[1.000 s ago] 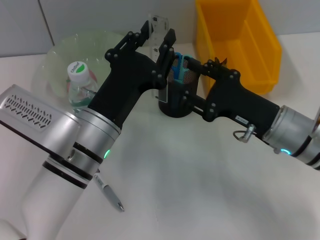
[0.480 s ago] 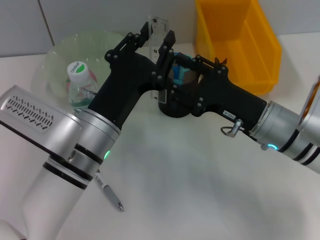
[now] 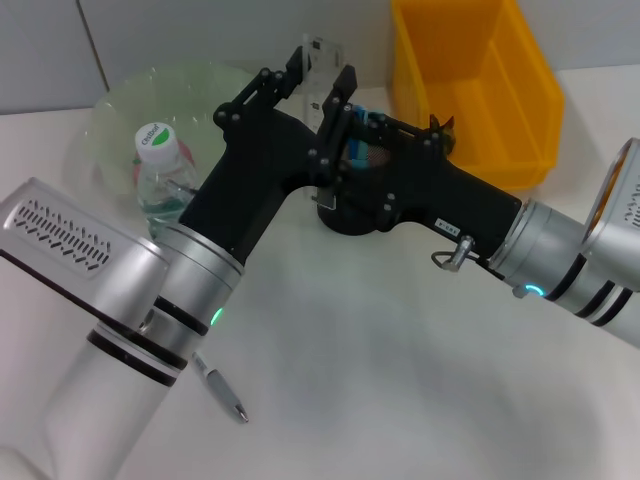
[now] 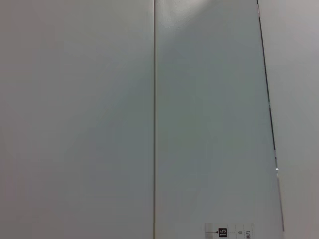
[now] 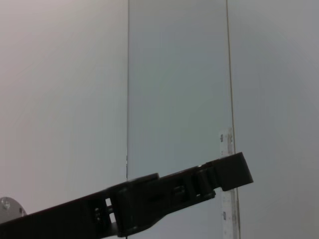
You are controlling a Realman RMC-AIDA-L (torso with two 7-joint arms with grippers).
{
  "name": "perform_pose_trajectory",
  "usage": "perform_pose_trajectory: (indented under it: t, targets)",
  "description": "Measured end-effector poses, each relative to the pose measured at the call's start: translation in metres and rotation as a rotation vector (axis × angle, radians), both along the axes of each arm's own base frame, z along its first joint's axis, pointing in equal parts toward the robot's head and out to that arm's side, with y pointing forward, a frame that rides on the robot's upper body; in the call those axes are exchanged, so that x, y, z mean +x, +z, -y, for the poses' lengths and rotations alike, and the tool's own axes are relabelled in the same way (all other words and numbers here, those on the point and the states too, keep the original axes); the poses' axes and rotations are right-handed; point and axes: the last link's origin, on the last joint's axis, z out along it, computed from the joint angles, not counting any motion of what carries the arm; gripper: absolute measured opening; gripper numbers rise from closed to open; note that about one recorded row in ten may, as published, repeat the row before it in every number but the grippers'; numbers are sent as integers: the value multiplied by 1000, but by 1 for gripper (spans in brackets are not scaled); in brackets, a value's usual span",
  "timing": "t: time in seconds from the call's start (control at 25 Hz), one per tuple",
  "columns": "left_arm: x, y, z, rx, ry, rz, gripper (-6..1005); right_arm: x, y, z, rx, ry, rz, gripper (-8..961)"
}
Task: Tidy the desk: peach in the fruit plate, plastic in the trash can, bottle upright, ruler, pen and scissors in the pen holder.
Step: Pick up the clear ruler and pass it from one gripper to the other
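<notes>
My left gripper (image 3: 318,75) is shut on the clear ruler (image 3: 320,52), holding it upright just above the black mesh pen holder (image 3: 350,218). The ruler's end shows in the left wrist view (image 4: 229,231), and its edge in the right wrist view (image 5: 228,149). My right gripper (image 3: 372,135) hangs over the holder's mouth at the blue scissors (image 3: 362,122); its grip is hidden. The bottle (image 3: 157,165) stands upright with its green cap up. A pen (image 3: 220,387) lies on the table under my left arm. A pink patch (image 3: 135,177) behind the bottle may be the peach. The bottle is plastic.
The green translucent fruit plate (image 3: 120,100) sits at the back left behind the bottle. A yellow bin (image 3: 480,80) stands at the back right. Both arms cross above the middle of the white table (image 3: 400,400).
My right arm has moved left, bringing its gripper over the pen holder beside the left one. My left gripper with the ruler has shifted slightly right.
</notes>
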Motion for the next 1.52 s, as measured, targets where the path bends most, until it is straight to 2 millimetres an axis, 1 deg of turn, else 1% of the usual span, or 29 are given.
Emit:
perform_pose_trajectory:
  t: [0.04, 0.12, 0.56, 0.76, 1.0, 1.24, 1.52]
  targets:
    - [0, -1, 1, -3, -3, 0, 455, 0, 0, 0, -1, 1, 0, 607]
    - [0, -1, 1, -5, -4, 0, 456, -1, 0, 0, -3, 1, -1, 398]
    - [2, -2, 3, -10, -19, 2, 465, -2, -1, -1, -8, 5, -2, 312]
    - [2, -2, 4, -11, -19, 0, 470, -4, -1, -2, -10, 10, -3, 304]
    - [2, -2, 3, -11, -20, 0, 475, -5, -1, -3, -11, 14, -3, 168]
    - [1, -2, 3, -10, -20, -4, 480, -6, 0, -2, -9, 18, -10, 112]
    - [1, -2, 3, -10, -20, -4, 485, -6, 1, -2, -8, 20, -14, 110]
